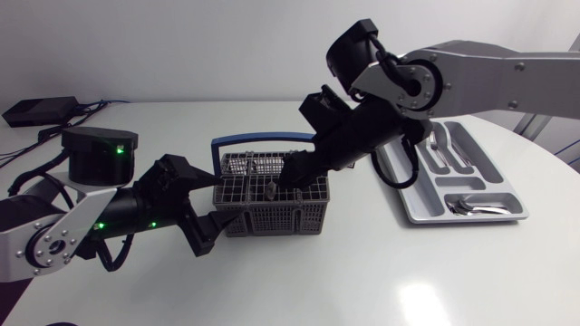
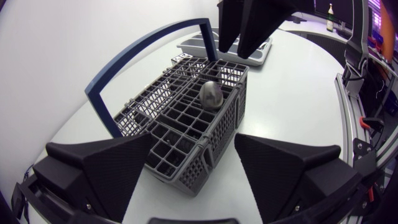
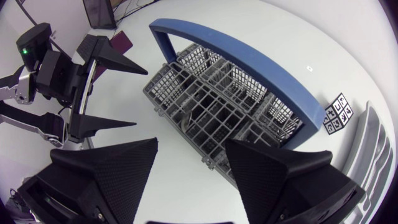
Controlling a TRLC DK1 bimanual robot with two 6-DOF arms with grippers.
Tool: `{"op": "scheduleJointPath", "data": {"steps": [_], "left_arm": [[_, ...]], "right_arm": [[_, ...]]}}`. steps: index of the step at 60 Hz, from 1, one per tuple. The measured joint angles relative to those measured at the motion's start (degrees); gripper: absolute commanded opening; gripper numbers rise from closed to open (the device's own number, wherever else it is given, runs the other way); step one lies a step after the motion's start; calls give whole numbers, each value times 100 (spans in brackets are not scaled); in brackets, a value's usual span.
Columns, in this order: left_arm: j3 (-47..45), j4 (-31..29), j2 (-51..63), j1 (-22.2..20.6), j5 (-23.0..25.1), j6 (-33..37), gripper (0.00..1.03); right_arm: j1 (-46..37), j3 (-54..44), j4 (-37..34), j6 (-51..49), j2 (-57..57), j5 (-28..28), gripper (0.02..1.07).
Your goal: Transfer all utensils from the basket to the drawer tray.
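The mid-table basket (image 1: 272, 217), with one spoon (image 2: 210, 94) standing in it, is being flanked at its left end by the spread left gripper (image 2: 194, 140) and overhung by the right gripper (image 3: 191, 144), also spread, while cutlery (image 1: 453, 156) is being held in the tray (image 1: 417, 210) at right.

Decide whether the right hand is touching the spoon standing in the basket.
Apart. The left wrist view shows bare basket mesh between the right hand above and the spoon.

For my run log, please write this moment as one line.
left end effector: open, at basket end | right end effector: open, over basket | spoon: in basket | tray: holds utensils
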Motion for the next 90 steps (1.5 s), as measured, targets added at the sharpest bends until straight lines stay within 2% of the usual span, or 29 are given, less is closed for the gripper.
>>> {"op": "scheduleJointPath", "data": {"steps": [12, 20, 40, 47, 56, 68, 90], "left_arm": [[-4, 203, 323, 103, 216, -24, 92], [-4, 247, 442, 245, 350, -26, 92], [-4, 291, 551, 339, 455, -26, 92], [-4, 291, 568, 339, 476, -26, 92], [-4, 291, 568, 339, 540, -26, 92], [-4, 291, 568, 339, 542, -26, 92], [-4, 291, 568, 339, 540, -26, 92]], "right_arm": [[94, 109, 44, 105, 345, -103, 61], [149, 269, 44, 122, 540, -151, 60], [247, 527, 46, 164, 986, -155, 36], [284, 546, 50, 166, 1080, -153, 20], [306, 588, 94, 166, 1141, -157, 14], [306, 588, 166, 173, 1169, -271, 9], [310, 588, 168, 188, 1119, -479, 9]]}}
